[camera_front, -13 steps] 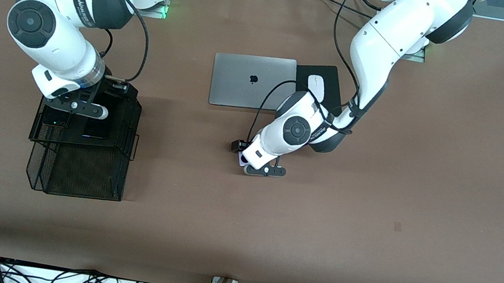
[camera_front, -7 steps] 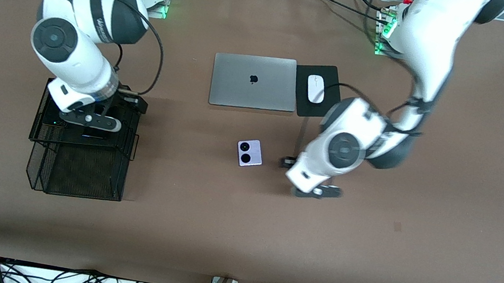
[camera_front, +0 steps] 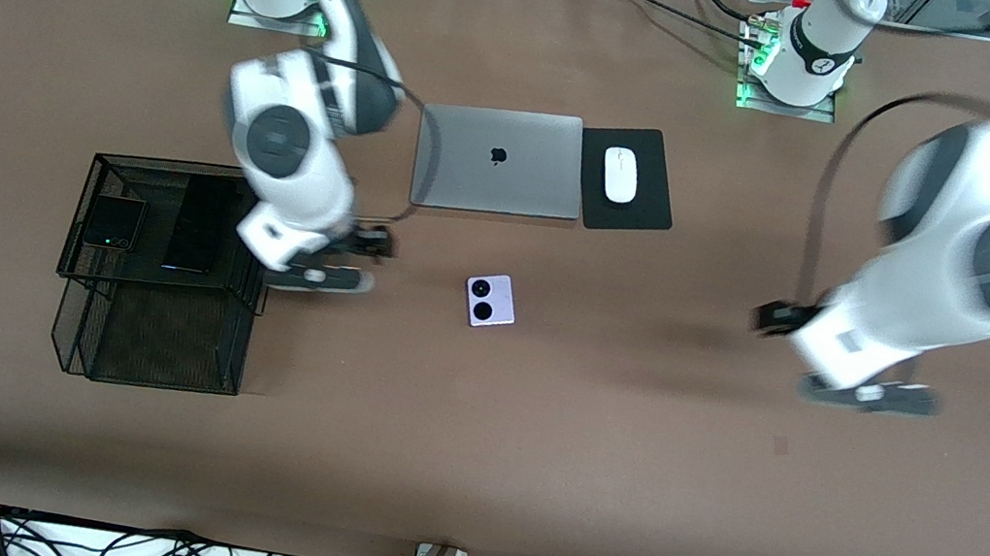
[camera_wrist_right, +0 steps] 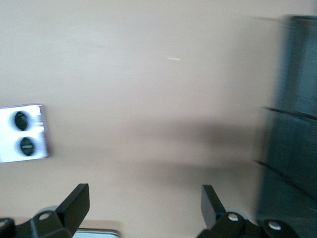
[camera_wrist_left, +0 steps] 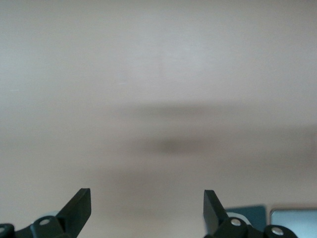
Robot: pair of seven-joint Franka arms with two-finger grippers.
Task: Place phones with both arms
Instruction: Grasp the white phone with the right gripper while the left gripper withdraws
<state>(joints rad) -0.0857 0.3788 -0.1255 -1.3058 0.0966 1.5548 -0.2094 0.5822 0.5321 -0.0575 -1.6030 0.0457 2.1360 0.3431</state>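
The lilac phone (camera_front: 491,301) is small and almost square, with two dark round lenses on its top and a thin pale edge. It lies flat on the brown table (camera_front: 527,459), nearer to the front camera than the grey laptop (camera_front: 497,160) and well apart from it. The squarish black phone (camera_front: 114,223) and the long slim black phone (camera_front: 201,224) lie side by side on the top of the black wire basket (camera_front: 153,335), which stands toward the right arm's end of the table from the laptop. The white mouse (camera_front: 620,175) sits on a black pad (camera_front: 647,212) just beside the laptop. The right gripper (camera_front: 319,273) hangs over the table between the basket and the lilac phone, its jaws wide apart and holding nothing. The left gripper (camera_front: 870,395) hangs over bare table toward the left arm's end from the laptop, its jaws apart too, with nothing in them.
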